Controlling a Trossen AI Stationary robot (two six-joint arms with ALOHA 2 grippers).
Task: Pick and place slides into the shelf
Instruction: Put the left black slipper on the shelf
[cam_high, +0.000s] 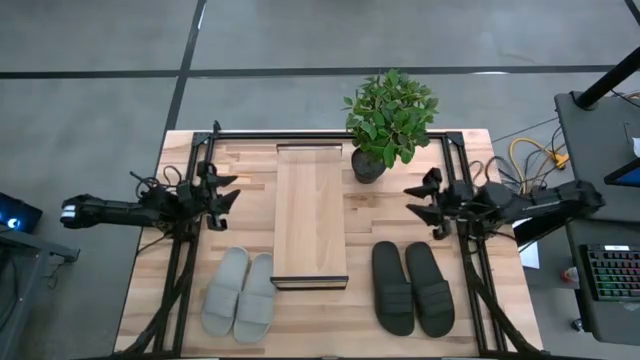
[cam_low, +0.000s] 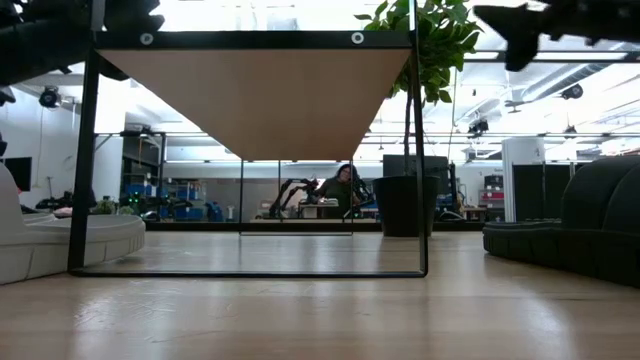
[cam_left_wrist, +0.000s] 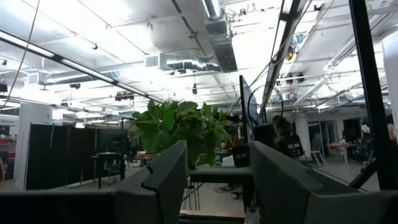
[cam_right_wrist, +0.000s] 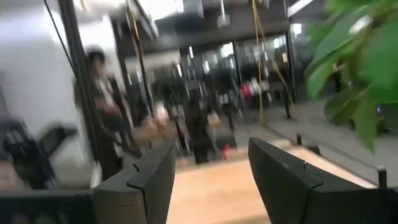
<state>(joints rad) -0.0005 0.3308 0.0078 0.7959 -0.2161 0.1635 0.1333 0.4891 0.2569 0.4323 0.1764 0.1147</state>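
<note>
The shelf (cam_high: 310, 215), a narrow light-wood plank on thin dark rails, stands in the middle of the table; the low view shows its underside (cam_low: 255, 95). A pale grey pair of slides (cam_high: 240, 293) lies soles down near the front, left of the shelf (cam_low: 60, 240). A dark pair (cam_high: 412, 288) lies to its right (cam_low: 570, 235). My left gripper (cam_high: 228, 190) hovers open left of the shelf, raised above the table (cam_left_wrist: 217, 180). My right gripper (cam_high: 418, 203) hovers open to the right, beside the plant (cam_right_wrist: 211, 174). Neither holds anything.
A potted plant (cam_high: 390, 120) stands at the far side, just right of the shelf and close to my right gripper. Dark frame rails (cam_high: 185, 270) run along both sides of the table. Bare wood lies between the slides and the shelf. A person (cam_low: 345, 185) sits far behind.
</note>
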